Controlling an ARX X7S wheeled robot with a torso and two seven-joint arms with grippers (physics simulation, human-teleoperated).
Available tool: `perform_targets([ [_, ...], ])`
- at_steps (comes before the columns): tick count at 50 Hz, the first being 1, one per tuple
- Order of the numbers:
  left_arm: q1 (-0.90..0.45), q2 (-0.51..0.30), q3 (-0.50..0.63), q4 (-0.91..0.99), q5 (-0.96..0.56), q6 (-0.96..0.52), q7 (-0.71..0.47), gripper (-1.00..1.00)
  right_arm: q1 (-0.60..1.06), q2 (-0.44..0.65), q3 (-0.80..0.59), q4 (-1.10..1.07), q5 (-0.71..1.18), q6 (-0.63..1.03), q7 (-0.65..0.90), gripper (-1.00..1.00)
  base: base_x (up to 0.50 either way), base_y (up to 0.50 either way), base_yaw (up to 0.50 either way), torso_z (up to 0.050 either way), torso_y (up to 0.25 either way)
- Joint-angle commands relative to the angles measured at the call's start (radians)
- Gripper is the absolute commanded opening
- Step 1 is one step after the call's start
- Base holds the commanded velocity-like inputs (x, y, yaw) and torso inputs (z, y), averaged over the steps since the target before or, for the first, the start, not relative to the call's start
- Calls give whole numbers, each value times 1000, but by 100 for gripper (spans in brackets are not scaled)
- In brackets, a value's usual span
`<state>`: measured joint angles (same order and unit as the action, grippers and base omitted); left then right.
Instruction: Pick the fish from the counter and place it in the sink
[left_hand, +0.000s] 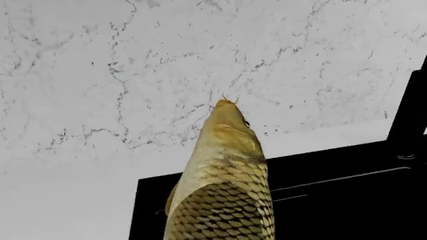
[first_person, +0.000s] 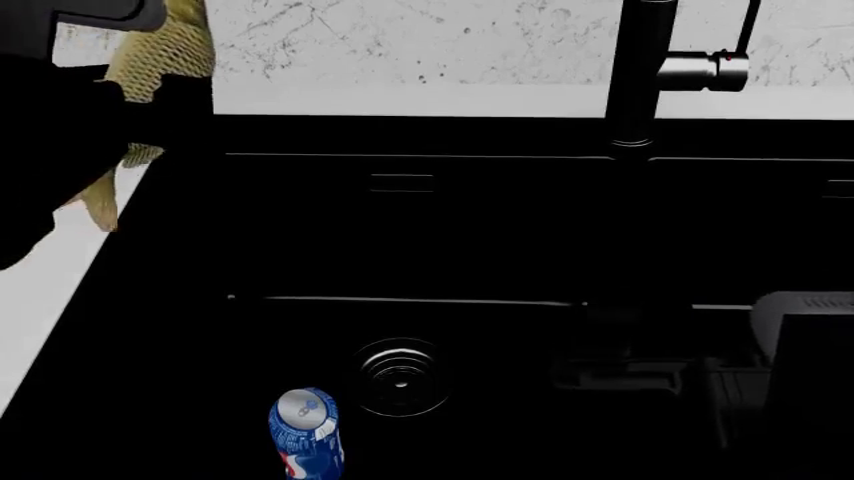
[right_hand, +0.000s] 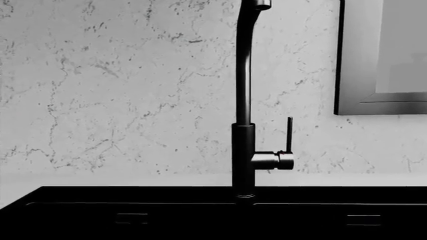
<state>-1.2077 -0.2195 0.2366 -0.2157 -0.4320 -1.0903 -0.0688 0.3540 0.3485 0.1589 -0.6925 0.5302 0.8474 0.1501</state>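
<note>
Head view: left fingers clamp the fish above the sink rim's left edge.

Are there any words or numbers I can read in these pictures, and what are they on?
None can be read.
The blue soda can in the sink has a red and white mark on its side, but it is too small and blurred to read as letters.
The fish, faucet and marble wall carry no text.
</note>
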Motion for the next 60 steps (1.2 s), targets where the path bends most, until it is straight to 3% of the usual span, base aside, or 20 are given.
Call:
perform_targets([
  [1, -29, 87, 62, -108, -31, 44, 51, -100, -3, -1, -5, 1, 3, -7, 3, 100, 0, 0, 0, 0, 0],
  [8, -20, 147, 66, -185, -53, 77, 72, -100, 1, 2, -4, -15, 15, 6, 10, 100, 0, 0, 0, 0, 1],
  [16, -39, 203, 171, -345, -27, 166, 138, -100, 1, 11, 1, -29, 24, 18, 16, 100, 0, 0, 0, 0, 0],
  [21, -72, 217, 259, -441, -85, 237, 131, -100, 0, 15, 8, -38, 30, 23, 21, 100, 0, 0, 0, 0, 2],
  [25, -113, 218, 377, -541, -237, 314, 97, -100, 0, 17, 5, -36, 29, 20, 21, 100, 0, 0, 0, 0, 0],
  [37, -226, 219, 1003, -713, -803, 593, 21, -100, -29, 20, 26, -41, 37, -2, 17, 100, 0, 0, 0, 0, 1],
  [42, -224, 219, 1190, -706, -922, 639, 13, -100, -37, 20, 33, -47, 41, -6, 18, 100, 0, 0, 0, 0, 0],
  [60, -157, 219, 1327, -639, -1030, 707, 6, -100, -16, 26, 13, -57, 51, 16, 36, 100, 0, 0, 0, 0, 1],
])
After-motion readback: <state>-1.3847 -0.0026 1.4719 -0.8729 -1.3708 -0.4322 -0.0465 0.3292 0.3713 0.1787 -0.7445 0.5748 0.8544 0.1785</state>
